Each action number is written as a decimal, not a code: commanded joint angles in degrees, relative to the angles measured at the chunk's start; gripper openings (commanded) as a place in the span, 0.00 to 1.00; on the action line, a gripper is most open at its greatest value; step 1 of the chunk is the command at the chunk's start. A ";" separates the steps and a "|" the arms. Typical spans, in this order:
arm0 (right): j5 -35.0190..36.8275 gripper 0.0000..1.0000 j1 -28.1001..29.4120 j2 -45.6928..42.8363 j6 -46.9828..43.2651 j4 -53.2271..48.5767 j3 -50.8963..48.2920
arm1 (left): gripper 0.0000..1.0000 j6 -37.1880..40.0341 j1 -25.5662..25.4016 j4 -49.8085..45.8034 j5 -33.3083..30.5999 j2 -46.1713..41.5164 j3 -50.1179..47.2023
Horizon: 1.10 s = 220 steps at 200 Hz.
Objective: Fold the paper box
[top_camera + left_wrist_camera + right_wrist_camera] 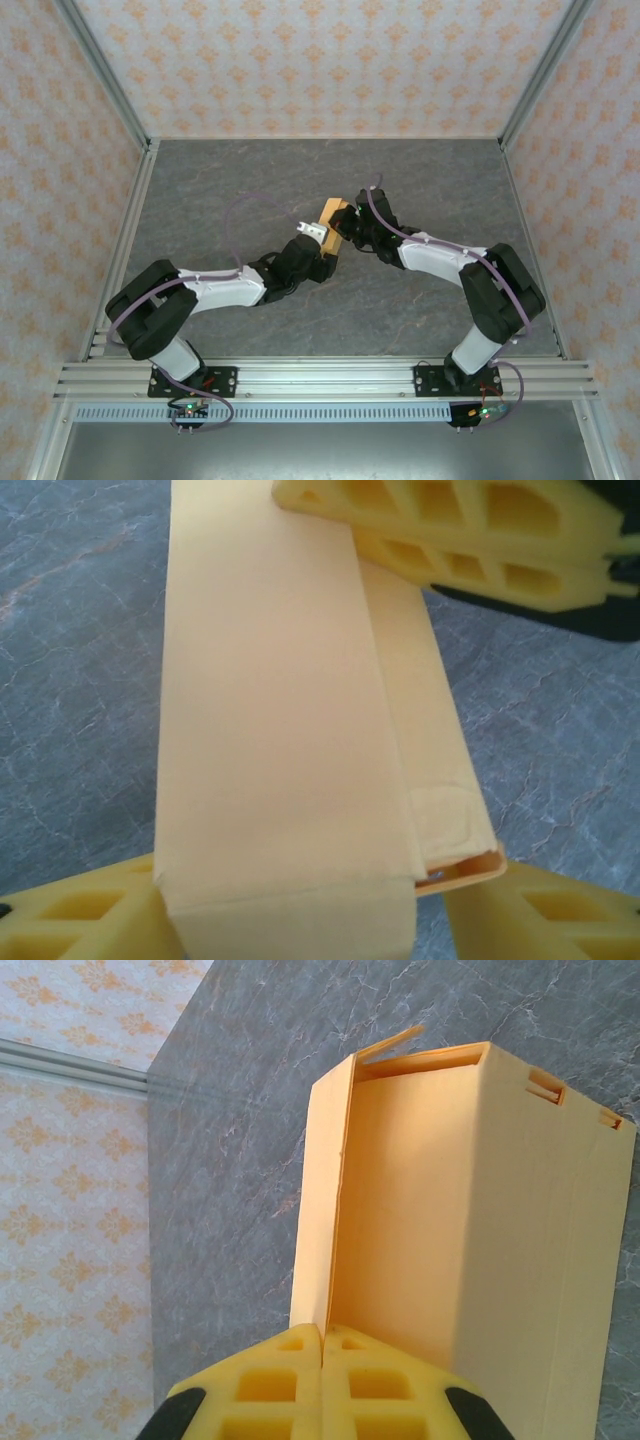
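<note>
The paper box [333, 214] is a light orange-tan box in the middle of the table, between my two grippers. In the left wrist view the box [270, 710] runs away from the camera, with a side flap [455, 865] standing slightly out at its near right corner. My left gripper [310, 920] straddles the near end with a yellow finger against each side. My right gripper [322, 1335] is shut on a thin upright wall of the box [450, 1210] at the far end. Its fingers [480, 530] show past the box's top.
The grey stone-patterned table [250, 180] is walled by patterned panels with metal corner posts. Both arms reach inward from the rail [320, 380] at the near edge and meet at the centre. Purple cables [245, 215] loop off the arms.
</note>
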 commanded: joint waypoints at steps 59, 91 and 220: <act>2.05 0.14 -0.92 -3.86 -2.71 -6.82 -1.40 | 0.37 4.92 0.94 0.14 -0.36 -1.14 1.36; 2.21 0.27 -2.24 -9.56 -7.21 -10.87 -0.69 | 0.29 8.76 3.75 -3.15 3.48 -3.03 1.92; -17.29 0.43 -17.59 -23.62 -63.93 -1.79 -8.47 | 0.17 37.11 20.59 -33.57 40.91 -9.91 17.00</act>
